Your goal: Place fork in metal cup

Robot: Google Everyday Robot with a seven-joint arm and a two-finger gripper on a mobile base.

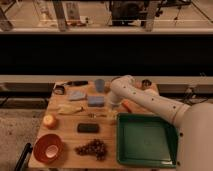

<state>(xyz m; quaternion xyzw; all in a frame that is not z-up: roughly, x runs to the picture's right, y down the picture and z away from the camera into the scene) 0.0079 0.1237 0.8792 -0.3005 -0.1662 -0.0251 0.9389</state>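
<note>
The fork (98, 115) is a thin silvery strip lying flat on the wooden table (70, 160), just behind the black block (88, 128). The metal cup (146, 83) is small, dark and shiny and stands at the back right of the table, behind my arm. My gripper (114, 106) points down over the table's middle, just right of the fork and next to a blue block (96, 101). It hangs a short way above the tabletop and nothing shows in it.
A green tray (145, 159) fills the front right. A grey-blue cup (100, 85), a black-handled tool (76, 83) and a small dark round thing (60, 90) stand at the back. Also here: a pale yellow object (70, 109), an orange fruit (49, 120), a red bowl (48, 147), grapes (92, 147).
</note>
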